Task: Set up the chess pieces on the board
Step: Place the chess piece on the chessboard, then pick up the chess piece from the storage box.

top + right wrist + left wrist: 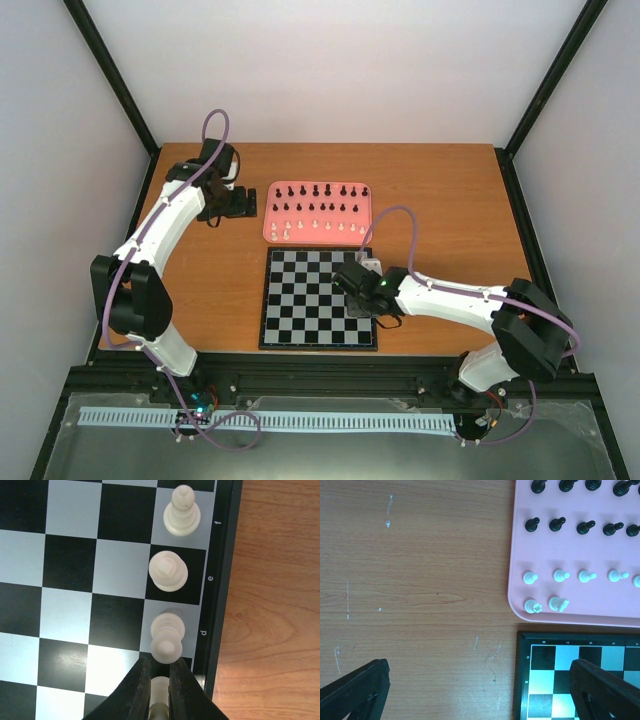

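Note:
The board [300,320] lies at the table's middle front. In the right wrist view three cream-white chess pieces stand in its edge column: one [182,512] by the letter f, one [168,571] by e, one [167,637] by d. My right gripper [161,661] is shut on another cream-white piece [160,692], held over the square just below them. My left gripper [479,666] hangs open over bare wood left of the board's corner [522,645], with nothing between its fingers. Black pieces [532,524] and white pieces [530,577] stand in rows on the pink tray [517,592].
The pink tray [271,222] sits just behind the board. Bare wooden table [440,200] extends to the right of the tray and board. Black frame posts stand at the table's back corners, and a black rail [320,375] runs along the near edge.

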`<state>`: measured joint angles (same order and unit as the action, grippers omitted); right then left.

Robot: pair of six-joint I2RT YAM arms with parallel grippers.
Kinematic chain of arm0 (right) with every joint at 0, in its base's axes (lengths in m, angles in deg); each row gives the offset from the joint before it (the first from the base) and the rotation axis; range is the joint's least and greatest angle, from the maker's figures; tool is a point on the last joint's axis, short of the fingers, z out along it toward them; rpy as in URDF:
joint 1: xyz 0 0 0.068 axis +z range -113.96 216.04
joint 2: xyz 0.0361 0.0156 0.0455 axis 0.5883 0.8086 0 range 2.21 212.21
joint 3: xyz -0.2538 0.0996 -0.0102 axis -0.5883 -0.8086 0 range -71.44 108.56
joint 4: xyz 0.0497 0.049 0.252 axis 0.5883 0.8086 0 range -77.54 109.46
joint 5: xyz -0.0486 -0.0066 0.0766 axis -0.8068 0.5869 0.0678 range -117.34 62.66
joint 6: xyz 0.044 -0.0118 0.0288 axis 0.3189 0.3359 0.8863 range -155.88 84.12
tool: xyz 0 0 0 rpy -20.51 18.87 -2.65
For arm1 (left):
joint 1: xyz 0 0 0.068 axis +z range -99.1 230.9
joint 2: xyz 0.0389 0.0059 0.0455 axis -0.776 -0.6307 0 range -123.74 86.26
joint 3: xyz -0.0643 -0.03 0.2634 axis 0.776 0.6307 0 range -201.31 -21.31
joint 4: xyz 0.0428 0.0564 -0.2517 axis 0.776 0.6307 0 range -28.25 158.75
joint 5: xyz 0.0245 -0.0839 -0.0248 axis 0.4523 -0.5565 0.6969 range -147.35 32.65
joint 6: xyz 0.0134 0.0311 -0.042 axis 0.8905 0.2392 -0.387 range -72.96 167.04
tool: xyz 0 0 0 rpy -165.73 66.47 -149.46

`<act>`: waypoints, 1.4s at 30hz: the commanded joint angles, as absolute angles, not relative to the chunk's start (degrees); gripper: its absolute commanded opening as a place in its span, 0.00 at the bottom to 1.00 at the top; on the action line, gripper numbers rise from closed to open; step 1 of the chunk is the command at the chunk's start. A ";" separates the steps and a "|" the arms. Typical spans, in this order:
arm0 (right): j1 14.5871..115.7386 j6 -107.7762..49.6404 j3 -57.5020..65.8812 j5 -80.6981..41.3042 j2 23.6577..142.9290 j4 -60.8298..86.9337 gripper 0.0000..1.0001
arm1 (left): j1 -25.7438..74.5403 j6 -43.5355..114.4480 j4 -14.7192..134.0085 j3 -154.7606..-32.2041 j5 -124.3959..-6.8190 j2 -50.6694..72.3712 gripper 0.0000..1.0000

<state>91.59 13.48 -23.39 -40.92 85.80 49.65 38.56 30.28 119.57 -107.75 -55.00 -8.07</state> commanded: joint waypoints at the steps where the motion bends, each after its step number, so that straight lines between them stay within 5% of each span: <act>1: 92.02 14.48 -23.10 -43.09 86.33 50.94 0.14 | 38.33 29.64 118.70 -108.15 -54.66 -7.74 1.00; 15: 92.02 13.11 -21.09 -42.55 85.51 52.44 0.26 | 38.33 29.66 118.85 -108.06 -54.87 -7.35 1.00; 22: 92.01 11.13 -13.92 -45.40 84.22 59.74 0.55 | 38.37 29.63 118.90 -108.56 -55.05 -7.18 1.00; 42: 84.05 -9.43 27.64 -36.09 114.07 56.66 0.54 | 38.33 29.72 121.16 -112.28 -54.92 -4.99 1.00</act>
